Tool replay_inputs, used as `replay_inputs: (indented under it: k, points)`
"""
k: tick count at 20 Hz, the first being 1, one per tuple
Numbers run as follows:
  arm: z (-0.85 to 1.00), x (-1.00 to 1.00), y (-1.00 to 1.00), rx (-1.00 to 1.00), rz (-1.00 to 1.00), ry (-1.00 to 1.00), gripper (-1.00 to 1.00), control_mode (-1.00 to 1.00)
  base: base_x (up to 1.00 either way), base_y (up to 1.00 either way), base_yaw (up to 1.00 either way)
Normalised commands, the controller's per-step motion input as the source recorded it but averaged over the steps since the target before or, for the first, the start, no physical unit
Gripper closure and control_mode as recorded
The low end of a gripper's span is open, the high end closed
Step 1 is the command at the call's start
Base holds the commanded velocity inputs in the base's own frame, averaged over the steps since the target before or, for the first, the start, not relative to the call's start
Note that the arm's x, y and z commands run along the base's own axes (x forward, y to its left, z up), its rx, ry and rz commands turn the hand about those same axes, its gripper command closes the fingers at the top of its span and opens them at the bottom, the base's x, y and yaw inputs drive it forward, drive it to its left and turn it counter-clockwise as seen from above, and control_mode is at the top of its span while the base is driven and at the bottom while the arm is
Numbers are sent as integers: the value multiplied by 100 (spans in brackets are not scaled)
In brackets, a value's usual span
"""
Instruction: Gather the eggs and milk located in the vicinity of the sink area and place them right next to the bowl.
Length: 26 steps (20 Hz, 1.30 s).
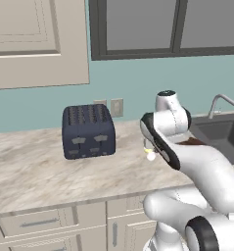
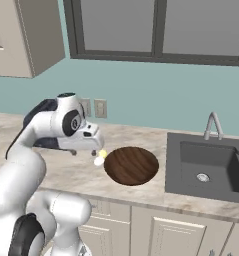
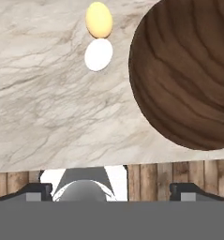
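1. the gripper [image 3: 111, 187] hangs above the marble counter [image 3: 48, 117], looking straight down; its two dark fingertips [image 3: 36, 190] stand far apart at the bottom of the hand view, wide open with nothing between them.
2. ahead of the fingertips and a little to their left lie the two eggs, the white egg [image 3: 99, 54] nearer the gripper and the yellow egg [image 3: 99, 19] just beyond it, the two touching or nearly so.
3. ahead and to the right of the fingertips sits the bowl [image 3: 188, 70], dark brown wood with clear grain; the eggs lie just beside its rim, apart from it.
4. in the right base view the eggs [image 2: 100, 158] rest on the counter at the bowl's [image 2: 131, 165] left edge, below the arm's hand.
5. further to the right of the bowl the sink [image 2: 206, 167] is set into the counter, with its chrome faucet [image 2: 213, 124] at the back.
6. in the left base view a dark blue toaster [image 1: 88, 130] stands on the counter well to the left of the arm, with wall outlets [image 1: 116, 107] behind it.
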Motion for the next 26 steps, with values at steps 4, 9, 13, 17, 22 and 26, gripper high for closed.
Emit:
replay_inputs:
  k: [4,9,13,17,22,26]
  points:
    - [6,-75,0,0,2,-33,-100,-100,0,0,0]
    - [0,-15,1,0,0,-5,-100,-100,0,0,0]
    - [0,0,0,0,0,0,-100,100,-27,-4,0]
    - [0,0,0,0,0,0,-100,100,-99,-18,0]
    - [0,0,0,0,0,0,-100,100,-96,-33,0]
    - [0,0,0,0,0,0,-100,100,-21,-74,-1]
